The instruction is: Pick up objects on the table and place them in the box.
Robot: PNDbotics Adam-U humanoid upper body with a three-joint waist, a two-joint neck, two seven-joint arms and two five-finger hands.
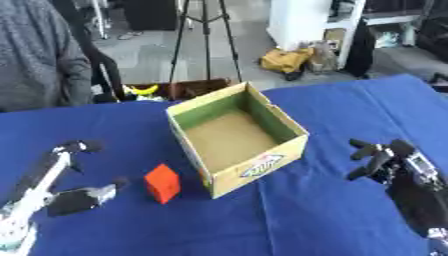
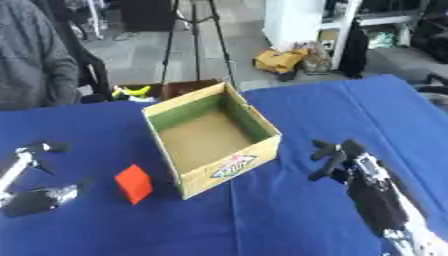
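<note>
one red block [image 1: 162, 183] left on the table [image 1: 332, 110], just left of the empty box [image 1: 236, 136] | your left hand [image 1: 66, 172] spread wide beside it (ready to close) | right hand [image 1: 385, 157] relaxed, holding nothing, clear of the box

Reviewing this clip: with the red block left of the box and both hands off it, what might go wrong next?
1. The red block sits close beside the cardboard box; the left hand, open just left of it, may push it against the box wall instead of lifting it.
2. The box looks light and stands askew on the blue table; a bump might shift it.
3. The right hand hovers open near the box's right side and could clip it.
</note>
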